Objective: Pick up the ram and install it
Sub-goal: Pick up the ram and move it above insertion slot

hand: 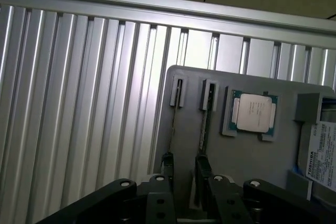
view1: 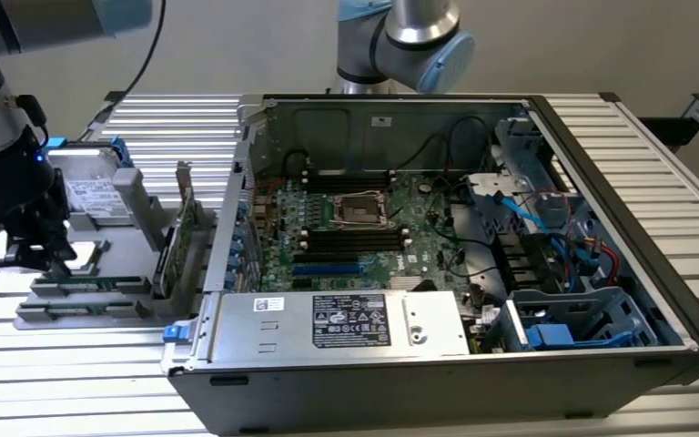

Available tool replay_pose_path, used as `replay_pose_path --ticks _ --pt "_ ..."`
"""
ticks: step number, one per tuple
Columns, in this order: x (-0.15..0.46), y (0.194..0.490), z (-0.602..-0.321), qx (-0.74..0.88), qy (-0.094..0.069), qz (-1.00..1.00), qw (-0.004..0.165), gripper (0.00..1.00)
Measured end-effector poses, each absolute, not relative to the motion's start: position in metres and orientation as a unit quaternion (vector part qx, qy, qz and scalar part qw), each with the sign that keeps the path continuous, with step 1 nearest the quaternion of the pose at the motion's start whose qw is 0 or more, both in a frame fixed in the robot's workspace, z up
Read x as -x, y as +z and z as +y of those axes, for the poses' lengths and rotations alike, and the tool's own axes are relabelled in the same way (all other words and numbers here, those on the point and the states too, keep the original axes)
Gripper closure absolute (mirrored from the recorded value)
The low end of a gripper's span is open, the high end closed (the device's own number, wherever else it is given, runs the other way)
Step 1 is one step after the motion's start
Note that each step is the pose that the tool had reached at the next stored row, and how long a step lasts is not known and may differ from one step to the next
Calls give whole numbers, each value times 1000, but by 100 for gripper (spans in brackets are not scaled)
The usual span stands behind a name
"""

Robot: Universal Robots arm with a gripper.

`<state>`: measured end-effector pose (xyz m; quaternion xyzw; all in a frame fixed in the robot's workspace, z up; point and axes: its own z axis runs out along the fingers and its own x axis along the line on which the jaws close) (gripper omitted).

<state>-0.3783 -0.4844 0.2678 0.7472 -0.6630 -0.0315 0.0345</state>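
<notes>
In the exterior view, we see the black two-fingered gripper (view1: pixel 48 264) low over a grey plastic parts tray (view1: pixel 113 308) on the ribbed aluminium table (view1: pixel 58 364). It partly hides the long thin green ram (view1: pixel 88 284), which is slotted in the tray. An open grey computer case (view1: pixel 447 273) stands beside the tray.

In the wrist view, the fingers (hand: pixel 203 174) are spread and empty over two edge-on sticks. A labelled silver hard drive (hand: pixel 321 156) is cut off at the frame's edge.

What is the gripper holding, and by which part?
Nothing: the gripper is over the ram in the gray tray, but its fingers are empty.
</notes>
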Motion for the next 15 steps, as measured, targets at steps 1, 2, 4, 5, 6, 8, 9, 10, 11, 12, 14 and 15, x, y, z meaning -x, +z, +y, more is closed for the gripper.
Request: replay_pose_path --ticks 1,2,4,5,6,8,9,10,11,12,14,15 --pt "378 266 -485 -747 -31 -663 34 69" --pt "378 264 -485 -747 -31 -663 34 69" --pt "378 260 -485 -747 -31 -663 34 69" --pt "378 259 -485 -747 -31 -663 34 69" --pt "378 257 -486 -747 -31 -663 34 69" --pt "378 253 -486 -747 -31 -663 34 69" --pt "379 251 -486 -747 -31 -663 34 69" --pt "379 250 -487 -747 -31 -663 34 69" --pt "379 248 -487 -747 -31 -663 34 69" --pt "379 247 -487 -747 -31 -663 35 69" --pt "379 244 -488 -747 -31 -663 34 69" --pt "380 242 -489 -747 -31 -663 34 69"
